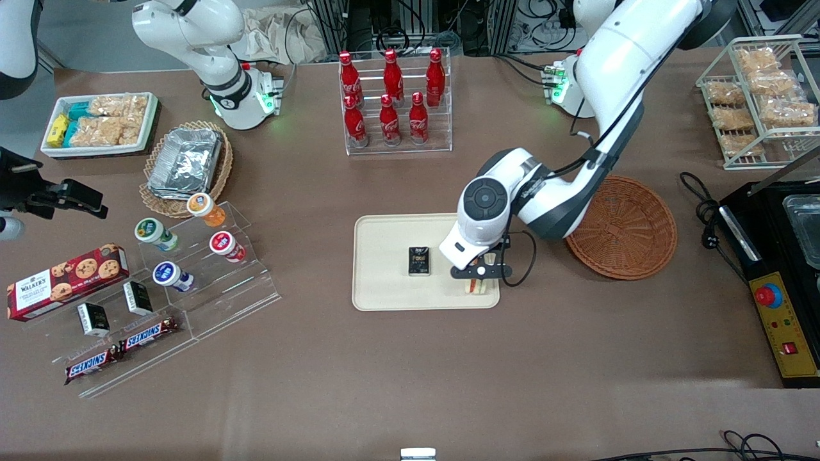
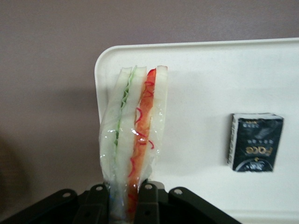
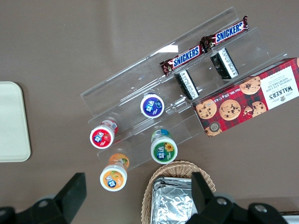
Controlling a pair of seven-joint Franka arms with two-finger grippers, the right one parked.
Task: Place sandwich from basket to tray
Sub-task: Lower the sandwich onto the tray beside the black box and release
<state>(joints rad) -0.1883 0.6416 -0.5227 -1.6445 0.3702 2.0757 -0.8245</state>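
Note:
My left gripper (image 1: 481,276) is over the cream tray (image 1: 384,262), at the tray's corner nearest the working arm's end and the front camera. It is shut on the sandwich (image 2: 135,135), a wrapped white-bread wedge with green and orange-red filling, gripped between the black fingers (image 2: 148,203) at one end. In the front view the sandwich (image 1: 479,286) shows just under the gripper, on or just above the tray (image 2: 210,74). The reddish-brown wicker basket (image 1: 624,227) stands empty beside the tray, toward the working arm's end.
A small black box (image 1: 419,261) lies on the tray's middle, also in the left wrist view (image 2: 254,142). A rack of red bottles (image 1: 394,102) stands farther from the front camera. Acrylic steps with cups and snack bars (image 1: 173,282) lie toward the parked arm's end.

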